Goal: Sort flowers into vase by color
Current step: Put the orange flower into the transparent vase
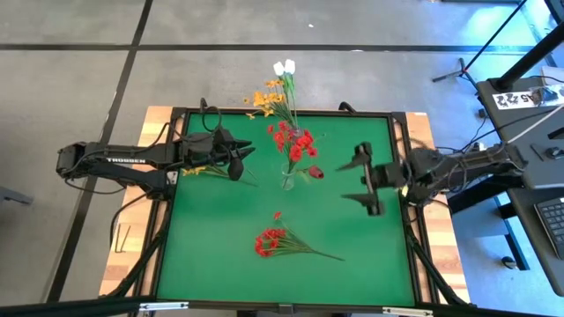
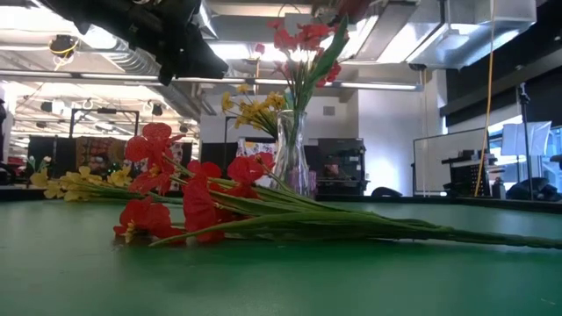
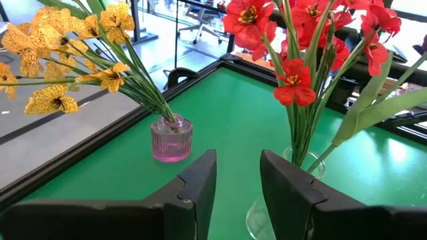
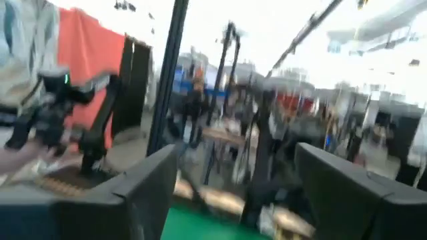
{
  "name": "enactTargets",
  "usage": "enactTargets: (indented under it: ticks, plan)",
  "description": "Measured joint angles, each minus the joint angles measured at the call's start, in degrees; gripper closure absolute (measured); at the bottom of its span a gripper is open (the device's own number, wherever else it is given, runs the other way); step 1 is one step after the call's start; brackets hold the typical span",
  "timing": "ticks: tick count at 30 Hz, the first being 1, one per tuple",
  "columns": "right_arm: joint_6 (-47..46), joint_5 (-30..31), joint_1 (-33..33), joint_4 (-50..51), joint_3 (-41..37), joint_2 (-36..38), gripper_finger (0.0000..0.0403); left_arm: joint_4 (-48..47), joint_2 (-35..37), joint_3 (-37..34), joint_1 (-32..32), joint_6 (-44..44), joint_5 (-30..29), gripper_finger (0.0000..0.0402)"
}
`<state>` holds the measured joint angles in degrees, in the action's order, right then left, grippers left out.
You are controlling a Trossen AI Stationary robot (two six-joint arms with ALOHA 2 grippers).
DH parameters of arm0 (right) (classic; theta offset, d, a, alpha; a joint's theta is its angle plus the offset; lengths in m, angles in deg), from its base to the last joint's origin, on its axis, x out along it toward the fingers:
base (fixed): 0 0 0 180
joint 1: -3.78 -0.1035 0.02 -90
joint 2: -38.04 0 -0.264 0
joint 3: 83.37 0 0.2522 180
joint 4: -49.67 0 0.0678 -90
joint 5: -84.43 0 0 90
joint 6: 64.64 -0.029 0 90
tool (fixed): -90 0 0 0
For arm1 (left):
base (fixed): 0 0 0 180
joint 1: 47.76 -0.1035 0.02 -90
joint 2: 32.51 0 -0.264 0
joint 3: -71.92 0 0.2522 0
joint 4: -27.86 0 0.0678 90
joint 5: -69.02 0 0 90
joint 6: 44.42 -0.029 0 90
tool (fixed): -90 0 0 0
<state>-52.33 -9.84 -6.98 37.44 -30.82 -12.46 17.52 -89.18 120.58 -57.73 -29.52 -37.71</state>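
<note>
Near the middle of the green felt-topped table, a clear glass vase stands upright with red artificial flowers on green stems already in it. Just to its right the right gripper hangs with its two dark fingers spread wide and nothing between them. On the vase's left the left gripper hovers with its fingers set narrowly apart and empty, pointing at the stems.

A loose bunch of red flowers lies flat toward the near edge, blooms to the left and long stems trailing right. That bunch looks like the next one due. The right arm, I judge, should come down on the stems partway along, where they lie bundled, and pinch them crosswise so the heads hang free; then it should lift high enough to clear the blooms already standing in the vase before lowering stem-first.

A small pink ribbed glass vase with yellow-orange flowers sits close to the far edge, and more yellow flowers lie by the left edge. Open felt surrounds the loose bunch; the raised black rim only matters near the far vase.
</note>
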Motion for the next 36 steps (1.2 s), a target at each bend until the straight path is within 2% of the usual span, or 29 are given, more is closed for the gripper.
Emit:
enactTargets:
  ticks: [5, 8, 12, 17, 20, 23, 29, 32, 36]
  plan:
    - [-3.1, 13.2, -7.5, 15.8, 0.0, -1.1, 0.0124, 0.0, 0.0, 0.0, 0.0, 1.1, -0.4, 0.0289]
    - [-10.8, 15.6, -10.4, 23.5, 0.0, -2.5, 0.0135, 0.0, 0.0, 0.0, 0.0, 1.4, -0.3, 0.0289]
    - [-23.7, 12.9, -13.3, 29.7, 0.0, -5.9, 0.0145, 0.0, 0.0, 0.0, 0.0, 1.5, -0.4, 0.0289]
    - [-33.7, 12.1, -14.7, 35.3, 0.0, -14.4, 0.0146, 0.1, 0.0, 0.0, 0.0, 1.5, -1.2, 0.0289]
    - [-37.8, 12.0, -14.8, 35.4, 0.0, -21.1, 0.0142, 0.1, 0.0, 0.0, 0.0, 1.6, -1.3, 0.0289]
    - [-41.6, 9.3, -14.8, 32.8, -0.1, -27.6, 0.0138, 0.0, 0.0, 0.0, 0.0, 2.4, -1.3, 0.0289]
    - [-45.1, 0.8, -14.8, 18.4, 0.5, -38.2, 0.0137, -0.1, 0.0, 0.0, 0.0, 2.8, -1.2, 0.0289]
    - [-43.9, 1.6, -15.7, 19.4, 4.1, -42.7, 0.0137, -0.2, 0.0, 0.0, 0.0, 2.8, -1.2, 0.0289]
    - [-39.5, 5.4, -17.2, 26.3, 10.7, -48.1, 0.0137, -0.3, 0.0, 0.0, 0.0, 3.0, -1.2, 0.0289]
